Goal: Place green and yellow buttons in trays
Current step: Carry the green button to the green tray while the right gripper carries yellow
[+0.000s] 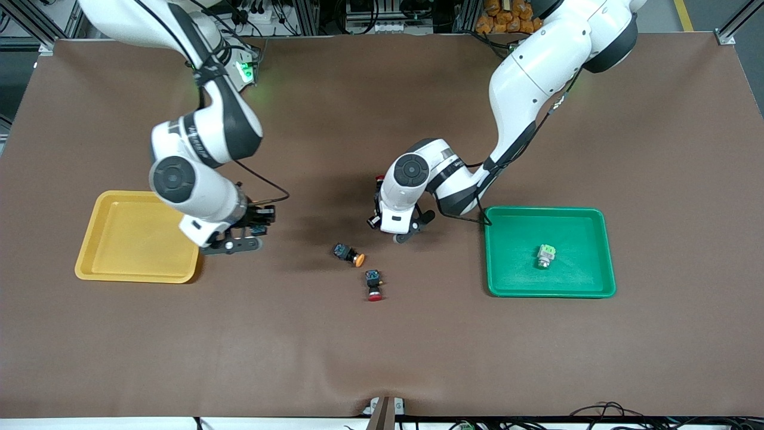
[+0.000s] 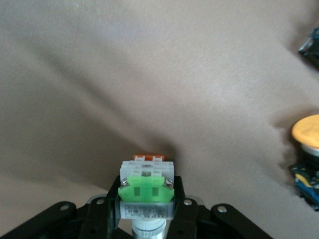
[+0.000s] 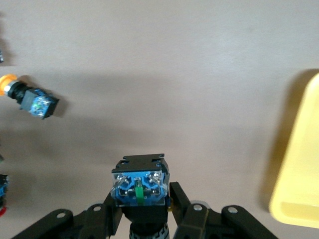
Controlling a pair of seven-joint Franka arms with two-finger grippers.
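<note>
buttons sit in a few spots right now. one whitish-grey button with a light-green part (image 1: 545, 255) lies in the shallow green plastic tray (image 1: 600, 251). another whitish-grey and green button (image 2: 146, 188) is pinched between the fingers of the left gripper (image 2: 146, 211), low over the brown table cover (image 1: 382, 346) near the middle, beside the green tray. the right gripper (image 3: 142, 211) is squeezed shut on a black-bodied button with a blue end (image 3: 139, 186). its cap is hidden, so i cannot tell the colour. it hangs over the table just beside the shallow yellow plastic tray (image 1: 104, 239), which has nothing in it.

two more lie on the table nearer the front camera than the left gripper: a black button with a round orange-yellow cap (image 1: 348, 254) and, just beside it, a black button with a red cap (image 1: 374, 285).

what could go wrong? the green button is small and smooth, so it might slip and fall on the way. if the right one lets go too soon, its button could land on the cover, not in the tray. the red one sits close to the yellow one, so a grab could bump it or take the wrong one.
</note>
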